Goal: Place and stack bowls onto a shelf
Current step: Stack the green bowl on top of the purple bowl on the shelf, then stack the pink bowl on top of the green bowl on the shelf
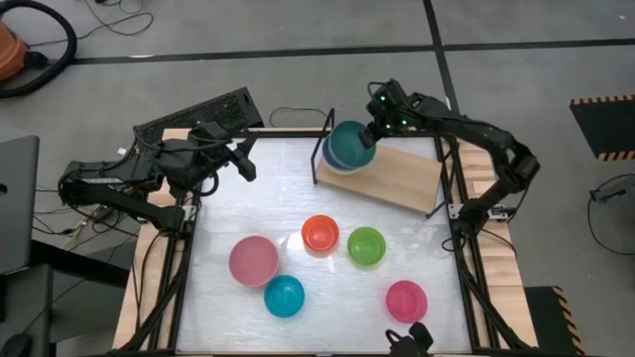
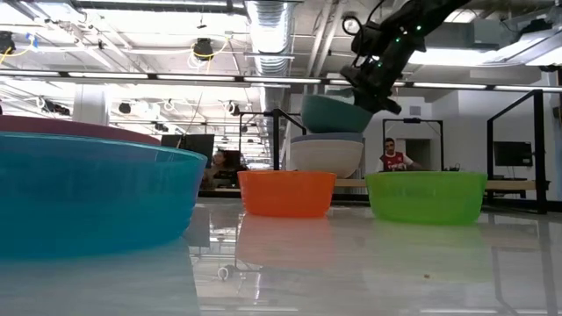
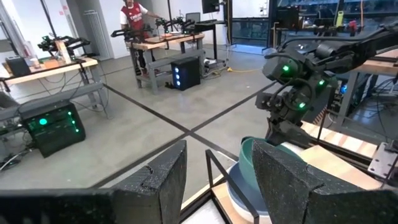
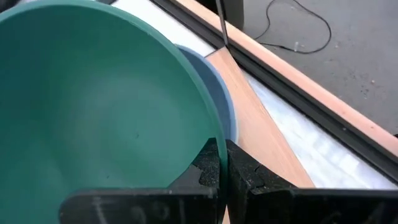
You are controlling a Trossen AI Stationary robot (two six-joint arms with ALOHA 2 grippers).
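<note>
My right gripper [image 1: 369, 134] is over the left end of the light-wood shelf [image 1: 402, 174] and is shut on a dark teal bowl [image 1: 347, 144]. That bowl hangs tilted just over a blue bowl, which is nested in a white bowl on the shelf board. Whether the two bowls touch, I cannot tell. The orange-red bowl [image 1: 319, 234], lime green bowl [image 1: 366, 245], bright blue bowl [image 1: 284, 296] and pink bowl [image 1: 406, 299] stand on the table. My left gripper [image 1: 243, 159] waits open near the table's far left corner. My right gripper pinches the teal bowl's rim [image 4: 210, 144] on the bowl's right side, with one finger inside the bowl and one finger [image 4: 249, 177] outside. The fingers slant down from above and from the right. The bowl [image 2: 338, 114] sits tilted over the nested blue bowl.
A larger pale pink bowl [image 1: 253, 260] stands on the table next to the blue one. The shelf lies slantwise across the far right corner, and its board to the right of the white bowl is bare. A black wire leg [image 1: 322, 149] stands at the shelf's left end.
</note>
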